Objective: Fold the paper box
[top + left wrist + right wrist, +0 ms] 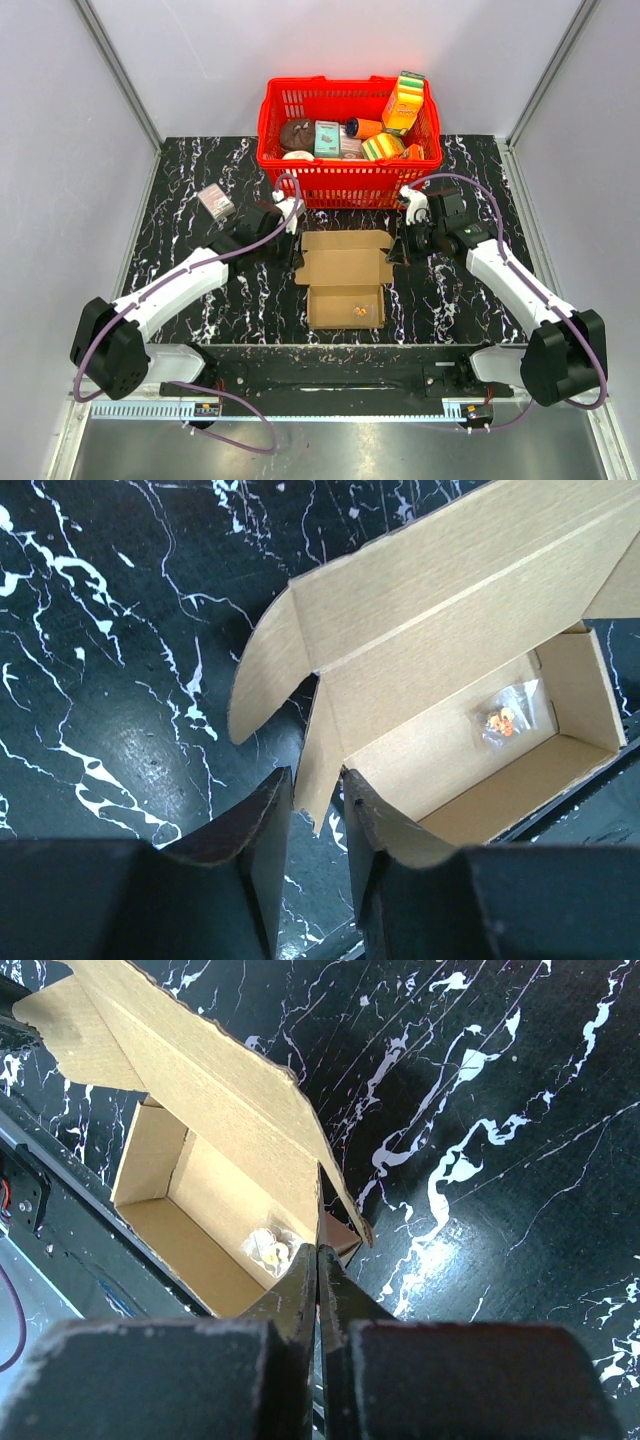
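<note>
Paper box (440,610): lid cut off by top and right edges of left wrist view.
Packet (503,720) inside box: contents too small to identify, orange specks only. In right wrist view it is blurred and partly behind a fingertip.
Right end effector (318,1250): closed on side flap seen edge-on; depth of flap between fingers hidden.
Left end effector (315,795): finger bodies cut off by bottom edge.
Red basket (345,185): lower parts of goods hidden behind front wall; labels unreadable.

paper box (345,275): matt brown kraft cardboard, fibrous cut edges. tabletop (260,300): glossy black marble-look, white veins. red basket (345,185), 12 o'clock: plastic lattice.
</note>
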